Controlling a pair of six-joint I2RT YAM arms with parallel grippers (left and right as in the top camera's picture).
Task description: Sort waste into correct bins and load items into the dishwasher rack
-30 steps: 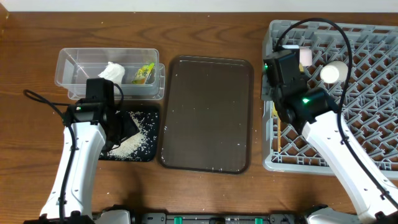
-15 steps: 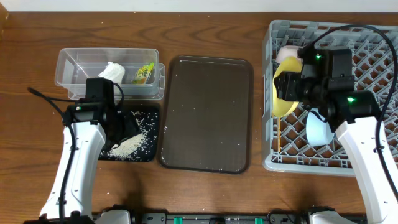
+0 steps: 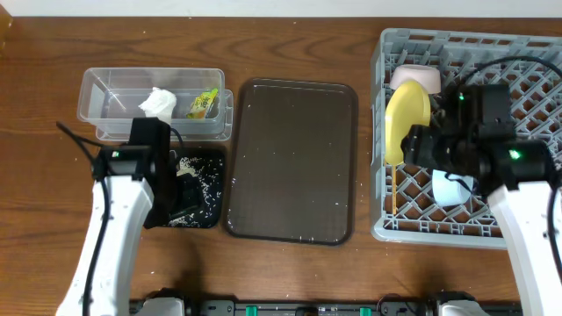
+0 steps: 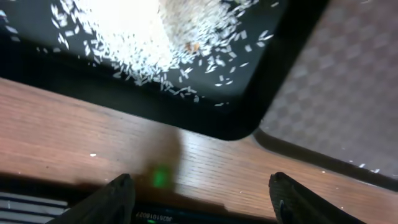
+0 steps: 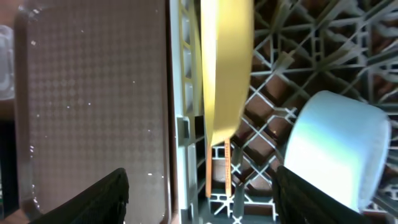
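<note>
Overhead: one clear tub (image 3: 97,92) holds one crumpled tissue (image 3: 158,103) and one snack wrapper (image 3: 203,104). One black tray (image 3: 215,215) carries loose rice grains (image 3: 200,171), and the left gripper (image 3: 182,189) hangs over them. One serving tray (image 3: 292,158) lies between the arms. One dishwasher rack (image 3: 518,70) holds one yellow plate (image 3: 407,118), one white bowl (image 3: 419,77) and one light blue bowl (image 3: 452,187). The right gripper (image 3: 423,145) is just beside the plate.

Left wrist: the fingers (image 4: 118,196) are spread wide and grip nothing. The wooden table (image 4: 74,137) shows between them. The tray corner and the rice lie ahead of the tips.

Right wrist: the fingers (image 5: 109,193) are spread wide and empty. The plate stands on edge ahead, between them, with the chopsticks (image 5: 221,165) under it, their number unclear. The blue bowl lies ahead of one finger, the serving tray ahead of the other.
</note>
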